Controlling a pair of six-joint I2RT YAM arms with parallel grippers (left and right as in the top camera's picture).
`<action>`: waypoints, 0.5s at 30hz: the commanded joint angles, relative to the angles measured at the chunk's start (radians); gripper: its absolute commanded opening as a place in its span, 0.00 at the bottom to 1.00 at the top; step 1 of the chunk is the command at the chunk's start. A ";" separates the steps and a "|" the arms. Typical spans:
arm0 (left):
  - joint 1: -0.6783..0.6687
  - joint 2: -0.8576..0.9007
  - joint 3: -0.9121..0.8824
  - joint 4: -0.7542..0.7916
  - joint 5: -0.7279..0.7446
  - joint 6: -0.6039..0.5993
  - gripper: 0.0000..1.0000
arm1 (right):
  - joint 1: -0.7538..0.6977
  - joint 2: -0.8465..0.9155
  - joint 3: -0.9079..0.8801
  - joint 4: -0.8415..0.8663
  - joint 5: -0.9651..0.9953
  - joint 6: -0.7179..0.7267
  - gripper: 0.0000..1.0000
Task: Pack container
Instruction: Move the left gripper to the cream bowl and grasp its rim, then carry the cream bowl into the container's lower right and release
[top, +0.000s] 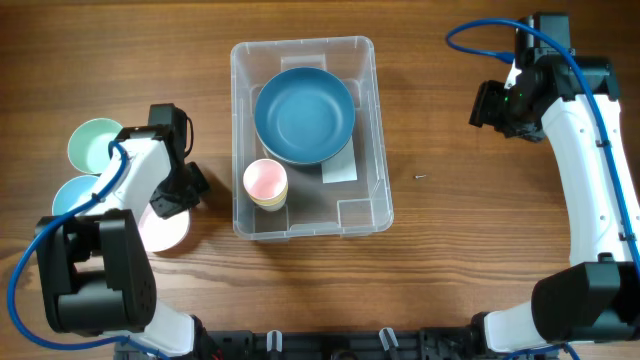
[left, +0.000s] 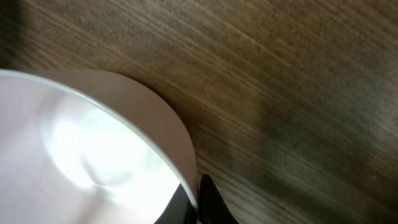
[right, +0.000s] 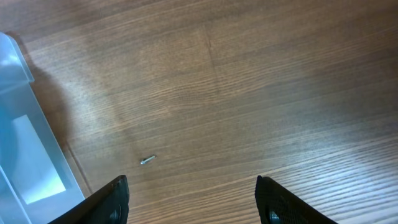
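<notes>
clear container (top: 300, 44) mid-table (top: 450, 250), left gripper (top: 172, 196) down at a pink bowl (left: 93, 155)
the container held a blue bowl (top: 304, 116) and a pink cup (top: 265, 180) stacked on a paler one. the left gripper sat at the pink bowl's rim; its grip could not be told. the right gripper (right: 193, 193) hung part open over the table beside the container, near a small screw (right: 147, 160).

Brown wood-grain table (top: 450, 250), soft even light
</notes>
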 joint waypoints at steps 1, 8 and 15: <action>-0.012 -0.055 0.089 -0.079 -0.002 0.003 0.04 | 0.004 -0.010 0.010 0.014 0.002 -0.006 0.66; -0.251 -0.212 0.545 -0.416 0.002 0.090 0.04 | -0.083 -0.010 0.010 0.037 0.027 0.098 0.70; -0.628 -0.196 0.685 -0.343 0.003 0.174 0.04 | -0.299 -0.010 0.010 0.033 -0.089 0.111 0.72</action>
